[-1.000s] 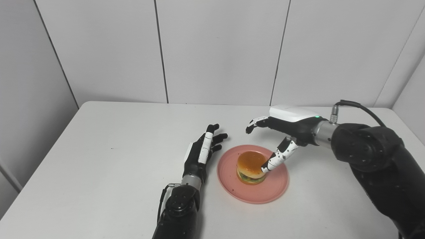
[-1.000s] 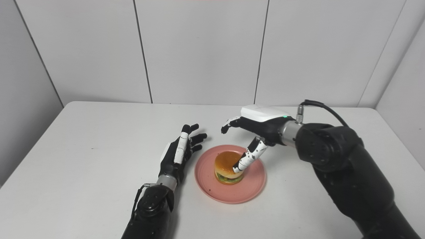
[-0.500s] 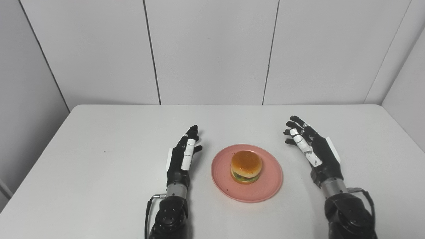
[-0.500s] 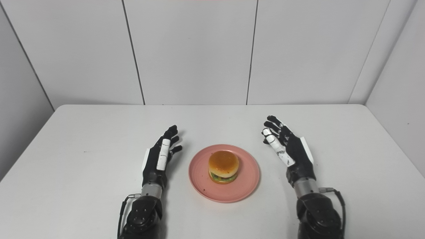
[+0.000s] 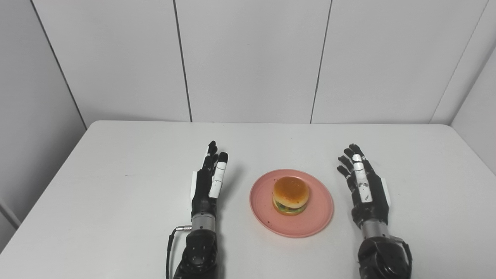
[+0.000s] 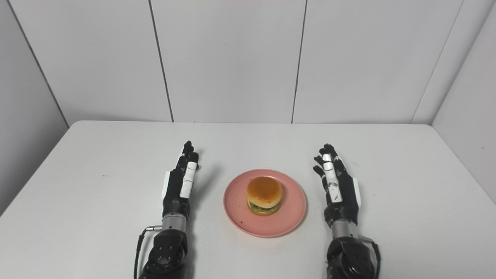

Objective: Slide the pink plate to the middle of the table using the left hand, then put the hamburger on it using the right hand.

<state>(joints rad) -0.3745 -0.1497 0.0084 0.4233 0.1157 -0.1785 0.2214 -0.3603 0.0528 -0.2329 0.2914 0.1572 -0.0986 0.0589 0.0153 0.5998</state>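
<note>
My right robot hand [image 5: 366, 190] pulled back off hamburger [image 5: 291, 195], fingers spread, empty; left robot hand [image 5: 207, 182] likewise. Hamburger sits on pink plate [image 5: 317, 217], mid-counter [image 5: 116, 186]; task looks done.

A hamburger [image 6: 264, 195] sat upright on a pink plate [image 6: 292, 214] near the middle of a white table [image 6: 97, 162], against a backdrop of pale wall panels [image 6: 228, 58]. The robot's left hand [image 6: 179, 186] lay to the left of the plate and its right hand [image 6: 338, 186] to the right, both apart from the rim, fingers extended toward the far edge and holding nothing. A black cable [image 6: 138, 244] looped beside the left wrist at the near edge of the table.
</note>
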